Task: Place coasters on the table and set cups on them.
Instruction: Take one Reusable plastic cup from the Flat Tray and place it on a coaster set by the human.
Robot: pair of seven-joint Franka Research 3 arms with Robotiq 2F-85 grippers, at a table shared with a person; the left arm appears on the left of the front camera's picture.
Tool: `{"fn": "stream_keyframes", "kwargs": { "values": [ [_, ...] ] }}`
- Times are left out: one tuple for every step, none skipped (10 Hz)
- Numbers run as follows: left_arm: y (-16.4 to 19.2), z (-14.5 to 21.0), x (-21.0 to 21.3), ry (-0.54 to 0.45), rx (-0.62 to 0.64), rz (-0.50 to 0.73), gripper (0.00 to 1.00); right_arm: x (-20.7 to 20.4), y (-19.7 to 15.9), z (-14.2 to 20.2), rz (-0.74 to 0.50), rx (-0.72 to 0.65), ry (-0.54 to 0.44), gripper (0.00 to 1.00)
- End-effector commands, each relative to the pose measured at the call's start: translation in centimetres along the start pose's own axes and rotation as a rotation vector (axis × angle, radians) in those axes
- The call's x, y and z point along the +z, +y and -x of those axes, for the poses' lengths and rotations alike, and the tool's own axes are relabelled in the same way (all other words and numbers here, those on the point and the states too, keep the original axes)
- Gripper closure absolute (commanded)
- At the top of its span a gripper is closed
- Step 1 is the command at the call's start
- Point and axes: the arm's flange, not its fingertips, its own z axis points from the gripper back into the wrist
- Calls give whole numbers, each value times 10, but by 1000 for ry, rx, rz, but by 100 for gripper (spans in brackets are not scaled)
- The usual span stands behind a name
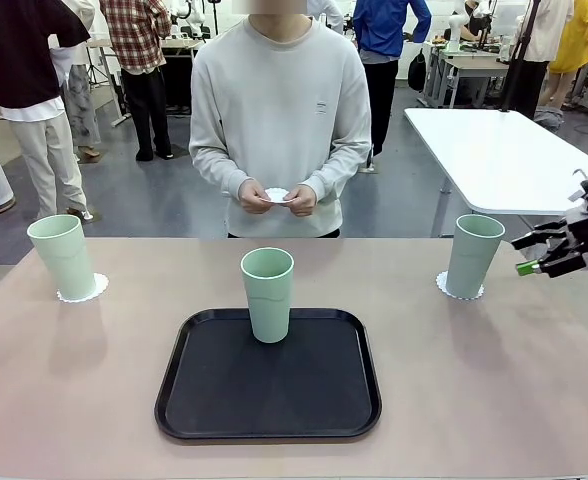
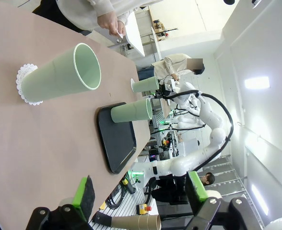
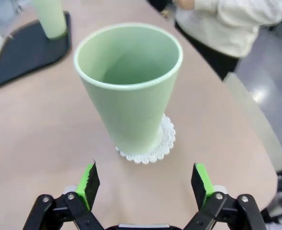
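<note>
Sitting nearest the robot's edge of the table (image 1: 494, 390), a black tray (image 1: 268, 400) carries the middle cup (image 1: 267, 295), which stands upright on the tray's far half, directly on the black surface.

Left of the tray and a little farther back, the left cup (image 1: 62, 255) stands upright on the left coaster (image 1: 82, 290), whose lacy edge shows around the cup's base. In the left wrist view, the left gripper (image 2: 140, 188) has its green pads spread wide with nothing between them. It hangs above the table on the side of this cup away from the tray.

Right of the tray, at about the same depth as the left cup, the right cup (image 1: 474, 256) stands on the right coaster (image 1: 459, 290). The right gripper (image 1: 527, 254) hovers just beyond that cup, on the side away from the tray. Its fingers are parted, hold nothing, and are clear of the cup.

Behind the tray, across the table, a person (image 1: 279, 110) in a pale grey sweatshirt stands facing it. Both of the person's hands (image 1: 277, 197) hold the third coaster (image 1: 276, 194) at waist height, above the table's far edge.
</note>
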Motion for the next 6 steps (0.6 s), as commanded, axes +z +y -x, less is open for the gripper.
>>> {"fn": "stream_keyframes", "kwargs": {
  "values": [
    [-3, -1, 1, -16, 6, 3, 0, 16, 40, -51, 62, -49, 194, 0],
    [-3, -1, 1, -16, 6, 3, 0, 22, 49, -76, 110, -96, 234, 0],
    [-3, -1, 1, -16, 6, 3, 0, 25, 56, -98, 127, -140, 266, 0],
    [-3, -1, 1, -16, 6, 3, 0, 29, 61, -122, 139, -218, 304, 0],
    [-3, -1, 1, -16, 6, 3, 0, 34, 68, -145, 198, -254, 356, 0],
    [-3, -1, 1, -16, 6, 3, 0, 37, 78, -168, 233, -284, 397, 0]
  ]
}}
